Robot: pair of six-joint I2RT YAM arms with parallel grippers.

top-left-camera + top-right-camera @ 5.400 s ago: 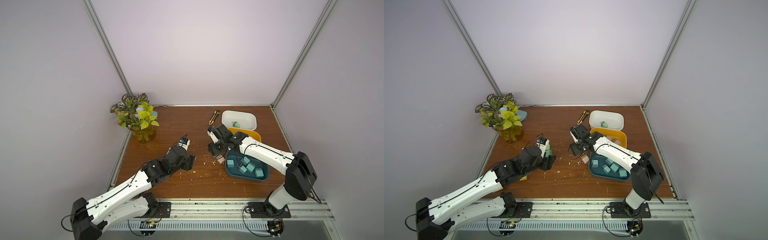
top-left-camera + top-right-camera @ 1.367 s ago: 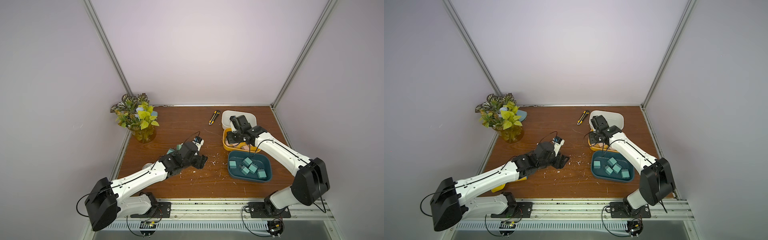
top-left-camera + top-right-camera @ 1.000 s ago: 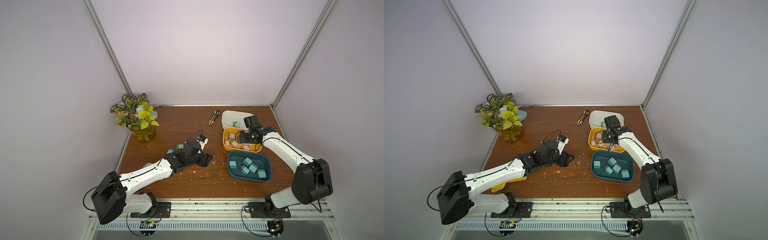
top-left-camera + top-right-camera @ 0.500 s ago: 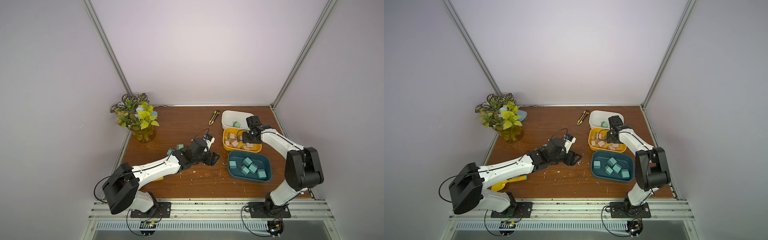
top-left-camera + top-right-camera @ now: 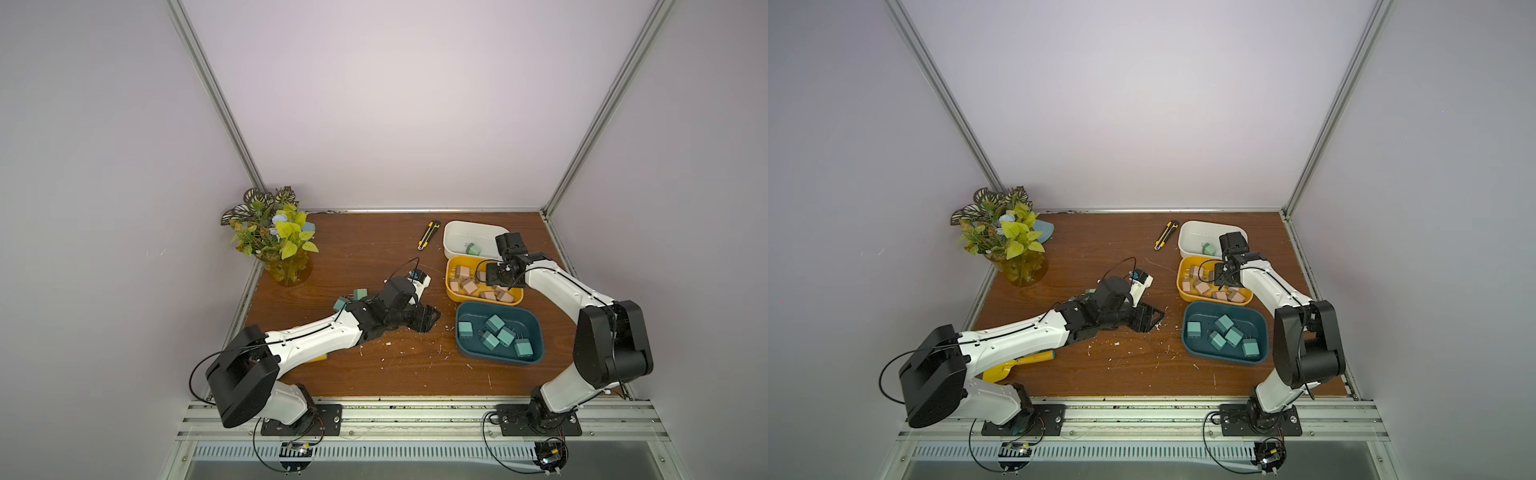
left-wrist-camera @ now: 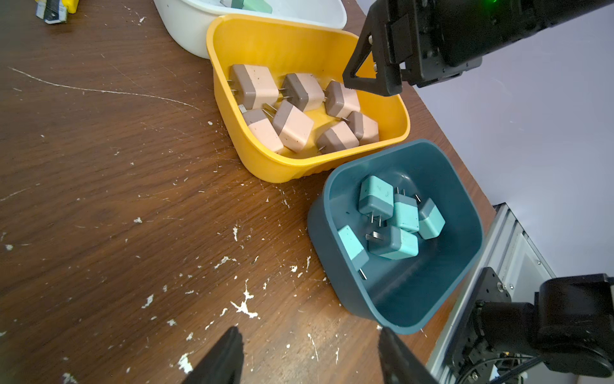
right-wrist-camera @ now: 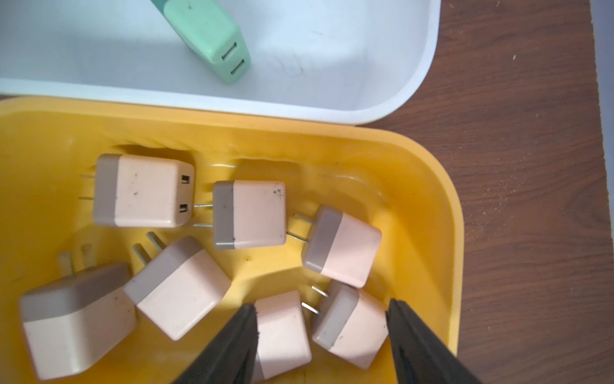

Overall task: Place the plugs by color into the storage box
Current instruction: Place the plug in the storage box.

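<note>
The right gripper (image 7: 320, 307) hangs over the yellow bin (image 7: 382, 146), its jaws apart and holding nothing. Beneath it, seven pink plugs (image 7: 252, 216) lie loose on the bin's floor, prongs pointing various ways, and two of them sit under the gap between the black fingers (image 7: 232, 339). Just beyond the yellow bin, touching its rim, stands the white bin (image 7: 332, 66) with a single mint green plug (image 7: 206, 36) inside.

The left gripper (image 6: 308, 332) is low over the bare worktop (image 6: 116, 199), with its jaws also apart and nothing between them. In both top views it sits just beside the teal bin (image 5: 536, 332), on the side away from the right arm. That bin holds several teal-blue plugs (image 6: 405, 216) in a loose heap and stands against the yellow bin.

In a top view, two greenish plugs (image 5: 360, 294) rest on the worktop just behind the left forearm. A utility knife (image 5: 428, 235) lies near the white bin, and a potted plant (image 5: 278, 237) fills the far corner.
</note>
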